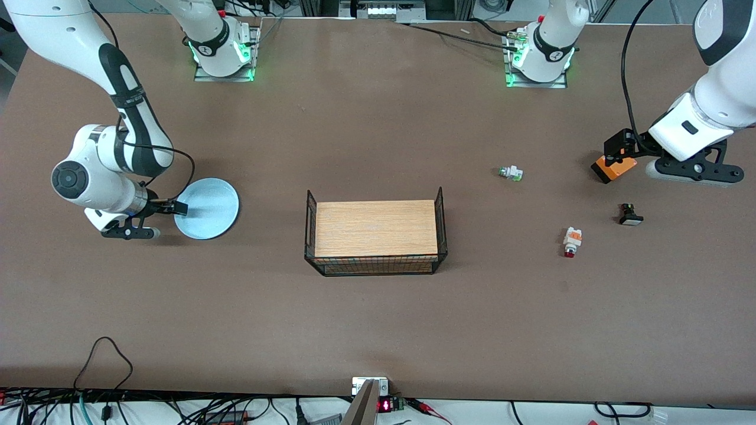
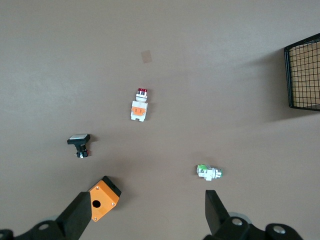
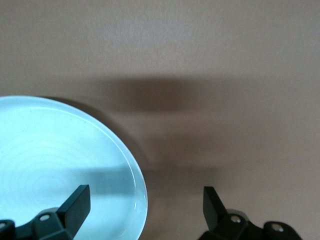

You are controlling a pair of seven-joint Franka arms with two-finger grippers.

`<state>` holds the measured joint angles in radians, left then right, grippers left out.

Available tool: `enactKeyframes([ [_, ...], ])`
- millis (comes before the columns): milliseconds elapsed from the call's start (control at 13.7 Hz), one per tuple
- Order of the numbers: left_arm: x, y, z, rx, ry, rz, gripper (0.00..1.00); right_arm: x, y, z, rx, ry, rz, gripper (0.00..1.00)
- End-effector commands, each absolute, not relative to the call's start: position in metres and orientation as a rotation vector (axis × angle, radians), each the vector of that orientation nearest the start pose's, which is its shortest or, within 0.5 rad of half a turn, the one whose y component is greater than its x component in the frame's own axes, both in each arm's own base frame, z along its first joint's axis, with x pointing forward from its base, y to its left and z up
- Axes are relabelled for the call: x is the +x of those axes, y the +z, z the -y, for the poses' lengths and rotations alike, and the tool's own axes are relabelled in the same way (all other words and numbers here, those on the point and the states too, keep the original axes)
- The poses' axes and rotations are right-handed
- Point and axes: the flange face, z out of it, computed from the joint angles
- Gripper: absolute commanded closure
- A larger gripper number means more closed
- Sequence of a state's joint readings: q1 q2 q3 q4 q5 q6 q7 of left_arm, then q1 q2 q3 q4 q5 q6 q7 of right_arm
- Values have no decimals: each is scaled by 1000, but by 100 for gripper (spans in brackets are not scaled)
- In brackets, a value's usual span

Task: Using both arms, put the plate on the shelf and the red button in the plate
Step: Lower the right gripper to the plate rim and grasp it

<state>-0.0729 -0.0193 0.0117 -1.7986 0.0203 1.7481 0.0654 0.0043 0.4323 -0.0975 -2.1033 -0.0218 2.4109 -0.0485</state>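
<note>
The pale light-blue plate (image 1: 211, 208) lies flat on the table toward the right arm's end. My right gripper (image 1: 130, 232) hangs open over its rim. In the right wrist view (image 3: 145, 210) one finger is over the plate (image 3: 60, 165) and the other is over bare table. The red button (image 1: 571, 242) lies on its side toward the left arm's end, and also shows in the left wrist view (image 2: 139, 105). My left gripper (image 1: 694, 171) is open, empty and high above the table (image 2: 145, 220), apart from the red button.
A wire basket (image 1: 440, 206) with a wooden tray inside stands mid-table. An orange box (image 1: 614, 168) sits under the left arm. A black button with a white cap (image 1: 629, 215) and a white part with a green tip (image 1: 510, 173) lie near the red button.
</note>
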Motion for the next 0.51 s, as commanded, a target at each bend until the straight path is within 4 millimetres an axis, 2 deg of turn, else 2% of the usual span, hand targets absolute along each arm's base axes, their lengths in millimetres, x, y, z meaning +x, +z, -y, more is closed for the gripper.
enactKeyframes([
  [0, 550, 551, 31, -3095, 50, -220, 0, 548, 195, 52, -3186, 183, -13, 14],
  [73, 550, 551, 31, -3095, 50, -220, 0, 544, 188, 52, -3185, 193, -5, 30],
  [219, 550, 551, 31, -3096, 50, -220, 0, 535, 181, 52, -3181, 217, -7, 55],
  [438, 550, 551, 32, -3094, 50, -222, 0, 532, 177, 51, -3177, 239, 17, 100],
])
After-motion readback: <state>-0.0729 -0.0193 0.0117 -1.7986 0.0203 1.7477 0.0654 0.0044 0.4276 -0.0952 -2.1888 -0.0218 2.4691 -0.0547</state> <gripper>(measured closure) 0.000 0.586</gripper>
